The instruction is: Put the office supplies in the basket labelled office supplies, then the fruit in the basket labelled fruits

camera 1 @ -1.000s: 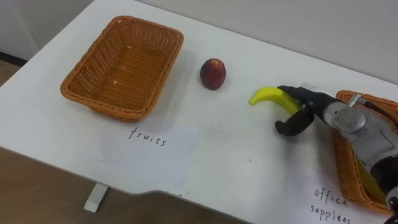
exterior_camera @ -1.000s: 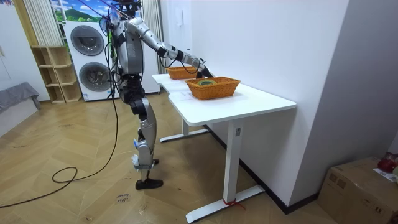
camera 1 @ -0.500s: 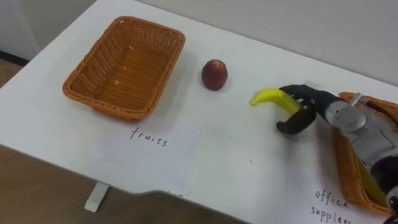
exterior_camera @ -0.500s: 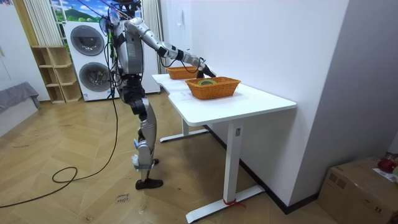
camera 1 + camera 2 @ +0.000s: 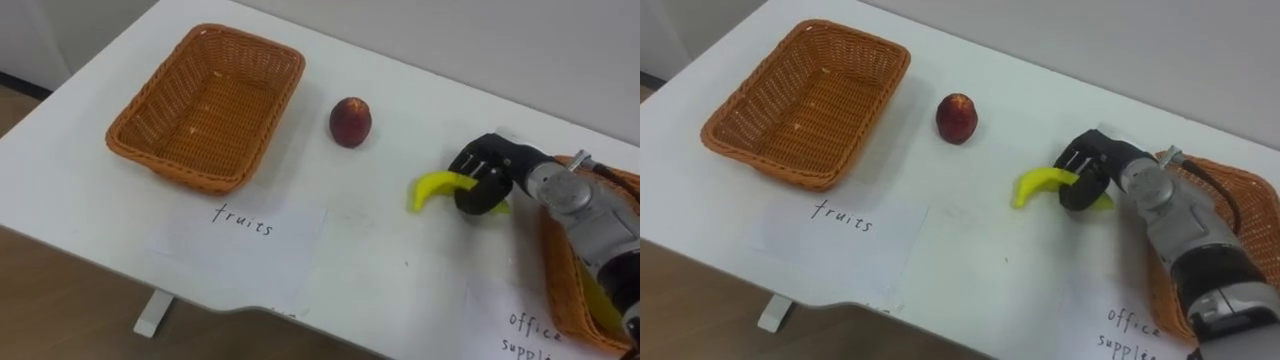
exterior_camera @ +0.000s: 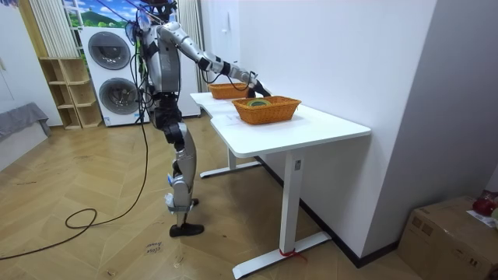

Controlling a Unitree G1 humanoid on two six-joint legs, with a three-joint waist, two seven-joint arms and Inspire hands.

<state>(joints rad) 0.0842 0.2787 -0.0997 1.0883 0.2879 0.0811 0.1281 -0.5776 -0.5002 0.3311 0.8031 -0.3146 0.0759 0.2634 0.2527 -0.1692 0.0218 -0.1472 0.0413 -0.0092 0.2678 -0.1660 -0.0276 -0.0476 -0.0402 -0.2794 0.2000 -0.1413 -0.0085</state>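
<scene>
A yellow banana lies on the white table, with my right hand curled round its right part. A red apple rests to the left of it. The fruits basket stands empty at the far left, with a paper label before it. The office supplies basket sits at the right under my forearm. In the room view I stand at the table's side, right arm reaching over it.
A yellow object lies inside the office supplies basket. A paper label sits at the table's front right edge. In the room view, washing machines and a wooden shelf stand behind me.
My right hand's fingers are closing round the banana, which has turned and shifted slightly toward the table's front. The camera has moved a little.
</scene>
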